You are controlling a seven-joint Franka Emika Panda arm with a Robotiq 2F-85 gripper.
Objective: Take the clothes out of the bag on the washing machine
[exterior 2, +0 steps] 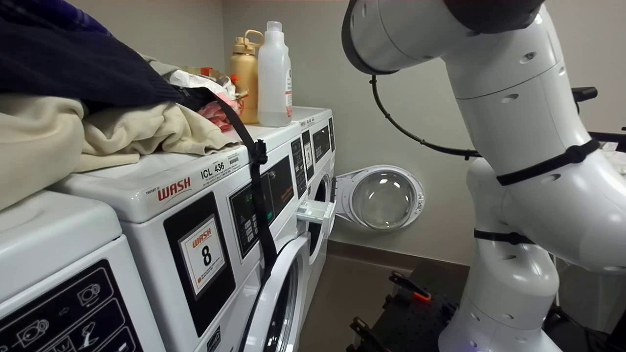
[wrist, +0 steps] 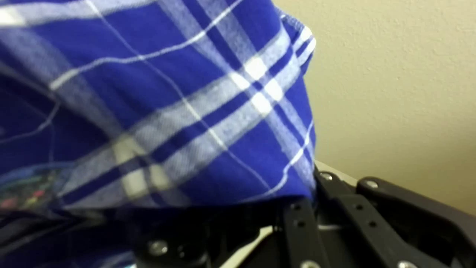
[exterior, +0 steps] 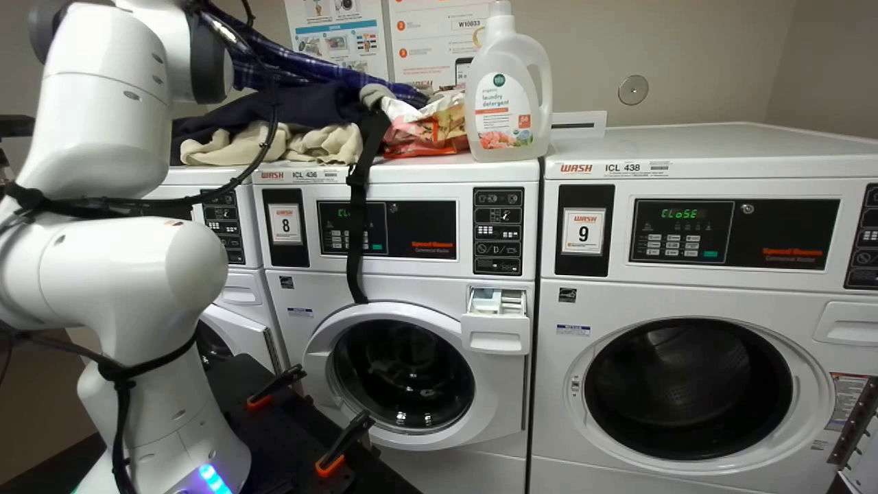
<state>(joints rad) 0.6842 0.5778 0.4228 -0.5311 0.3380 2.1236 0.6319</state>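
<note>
A blue plaid garment point(wrist: 208, 123) fills much of the wrist view. In an exterior view it stretches point(exterior: 309, 68) from behind the arm down to the pile on washing machine 8; its edge also shows in an exterior view point(exterior 2: 54, 12). My gripper point(wrist: 316, 197) appears shut on this garment, whose cloth covers the fingertips. In both exterior views the gripper is out of sight. A navy piece point(exterior: 302, 106) and beige cloth point(exterior: 322, 144) lie heaped on the machine tops. A black strap with a buckle point(exterior: 357, 233) hangs down the front; the bag's body is hard to make out.
A detergent jug point(exterior: 507, 96) and a tan bottle point(exterior 2: 244, 73) stand right of the pile, beside a red and pink packet point(exterior: 425, 130). Machine 8's drawer point(exterior: 497, 302) is pulled out and its door point(exterior: 322, 384) is ajar. The wall point(exterior: 686, 41) stands close behind.
</note>
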